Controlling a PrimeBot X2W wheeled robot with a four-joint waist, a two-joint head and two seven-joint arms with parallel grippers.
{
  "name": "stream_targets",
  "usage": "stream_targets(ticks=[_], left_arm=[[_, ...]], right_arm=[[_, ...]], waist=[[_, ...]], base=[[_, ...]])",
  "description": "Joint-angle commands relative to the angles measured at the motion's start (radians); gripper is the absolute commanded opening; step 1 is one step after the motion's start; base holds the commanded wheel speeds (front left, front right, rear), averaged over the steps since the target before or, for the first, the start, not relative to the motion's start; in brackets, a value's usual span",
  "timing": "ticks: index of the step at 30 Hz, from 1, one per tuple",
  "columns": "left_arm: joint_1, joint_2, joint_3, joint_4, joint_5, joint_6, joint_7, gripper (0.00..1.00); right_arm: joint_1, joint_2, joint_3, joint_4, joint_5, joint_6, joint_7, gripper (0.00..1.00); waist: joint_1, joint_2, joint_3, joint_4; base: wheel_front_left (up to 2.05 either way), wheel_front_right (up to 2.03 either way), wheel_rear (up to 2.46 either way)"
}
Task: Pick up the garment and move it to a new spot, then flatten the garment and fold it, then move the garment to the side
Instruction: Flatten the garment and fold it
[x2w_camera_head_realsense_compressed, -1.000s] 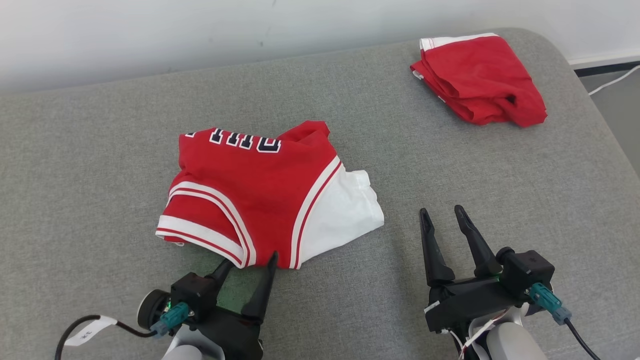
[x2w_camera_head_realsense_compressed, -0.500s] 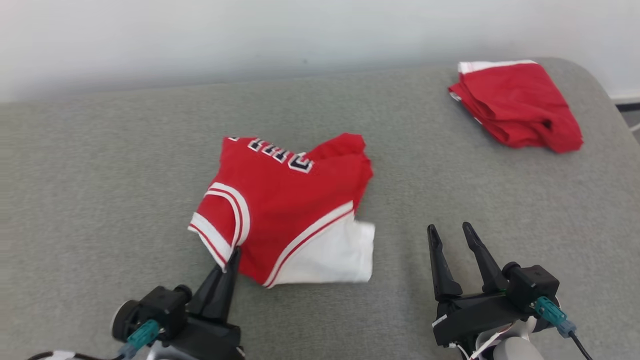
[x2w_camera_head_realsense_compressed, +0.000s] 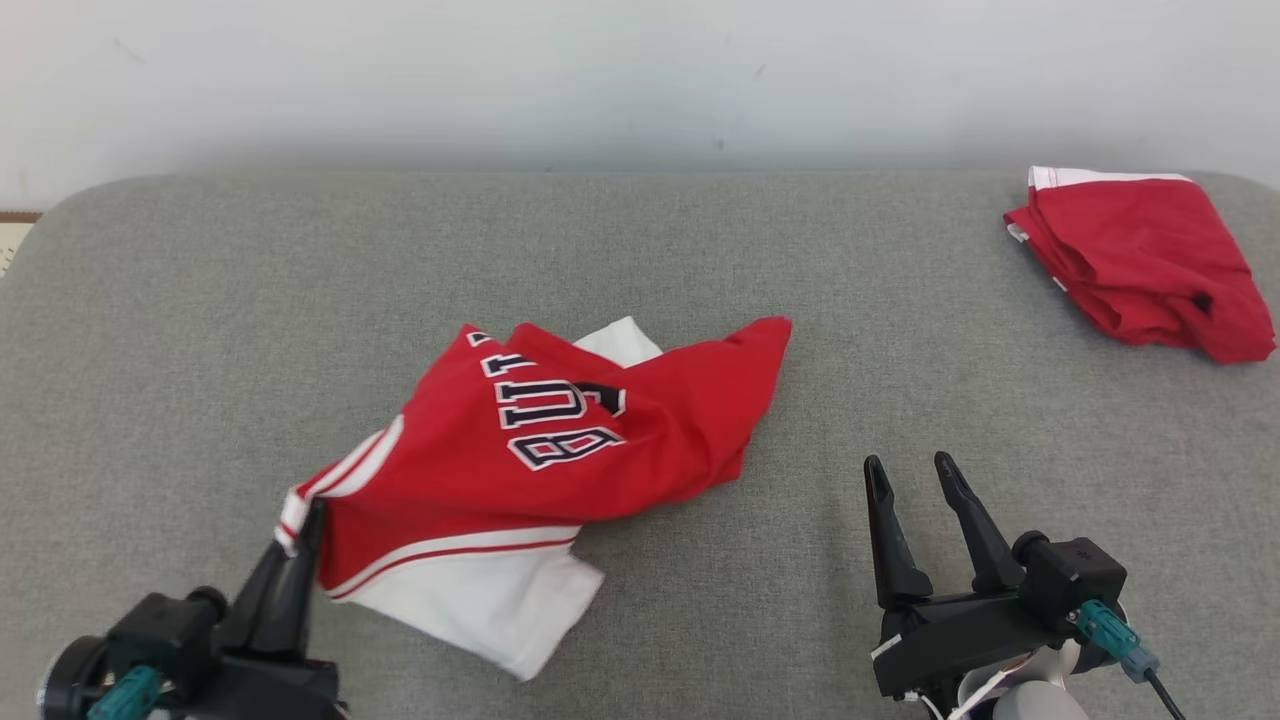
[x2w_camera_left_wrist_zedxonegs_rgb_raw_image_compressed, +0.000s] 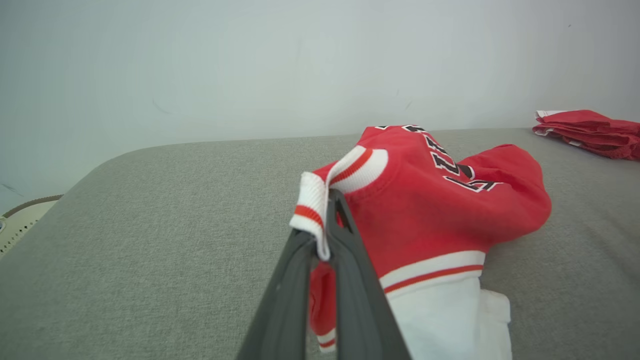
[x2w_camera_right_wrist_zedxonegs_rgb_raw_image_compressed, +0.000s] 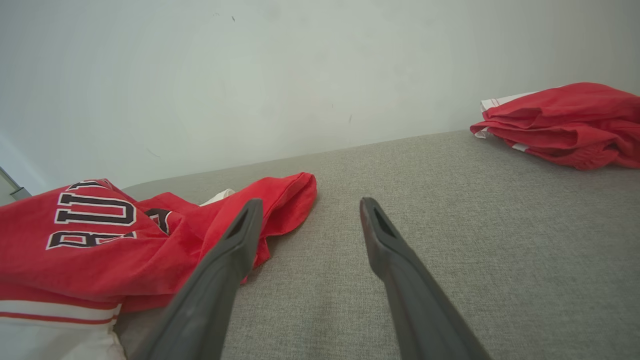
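Observation:
The garment (x2w_camera_head_realsense_compressed: 560, 450) is a red jersey with white trim and dark lettering, lying crumpled at the middle of the grey cushion (x2w_camera_head_realsense_compressed: 200, 320). My left gripper (x2w_camera_head_realsense_compressed: 305, 520) is shut on its striped white-and-red edge at the lower left; in the left wrist view that trim (x2w_camera_left_wrist_zedxonegs_rgb_raw_image_compressed: 312, 212) folds over the closed fingertips, with the garment (x2w_camera_left_wrist_zedxonegs_rgb_raw_image_compressed: 435, 210) stretching away to the right. My right gripper (x2w_camera_head_realsense_compressed: 905, 470) stands open over bare cushion, to the right of the garment and apart from it. In the right wrist view the garment (x2w_camera_right_wrist_zedxonegs_rgb_raw_image_compressed: 100, 235) lies left of the spread fingers (x2w_camera_right_wrist_zedxonegs_rgb_raw_image_compressed: 235, 250).
A second red cloth (x2w_camera_head_realsense_compressed: 1140, 265), folded and bunched, sits at the cushion's far right corner; it appears as a red cloth (x2w_camera_right_wrist_zedxonegs_rgb_raw_image_compressed: 565, 125) in the right wrist view too. A pale wall (x2w_camera_head_realsense_compressed: 640, 80) runs behind the cushion. The cushion's left edge (x2w_camera_head_realsense_compressed: 30, 250) curves down.
My left gripper has shut on the garment's striped edge and pulled it to the left, stretching it out and turning the lettering up. The camera has also shifted. The right gripper stays open.

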Motion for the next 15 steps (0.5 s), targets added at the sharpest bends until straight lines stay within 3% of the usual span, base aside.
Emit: stream_targets(ticks=[1,8,13,14,15], left_arm=[[0.024,0.022,0.019,-0.019,-0.006,0.014,0.006,0.00],[0.059,0.053,0.046,-0.020,-0.028,0.027,0.029,0.00],[0.062,0.019,0.036,0.020,-0.053,0.012,0.000,0.00],[0.060,0.017,0.036,0.037,-0.050,0.012,-0.011,0.18],[0.058,0.016,0.033,0.056,-0.042,0.011,-0.022,0.49]], right_arm=[[-0.006,-0.006,0.000,0.004,0.002,-0.001,0.000,1.00],[-0.014,-0.014,0.007,0.011,0.007,-0.001,0.000,1.00],[-0.011,-0.019,0.006,0.016,0.009,-0.001,0.000,1.00],[-0.012,-0.020,0.005,0.017,0.008,-0.001,0.000,1.00],[-0.012,-0.020,0.003,0.018,0.009,-0.001,0.000,1.00]], waist=[[0.0001,0.0000,0.006,0.002],[0.0001,0.0000,0.009,-0.007],[0.0001,0.0000,0.004,-0.010],[0.0001,0.0000,0.003,-0.009],[0.0001,0.0000,0.003,-0.007]], base=[[0.00,0.00,0.00],[0.00,0.00,0.00],[0.00,0.00,0.00],[0.00,0.00,0.00],[0.00,0.00,0.00]])
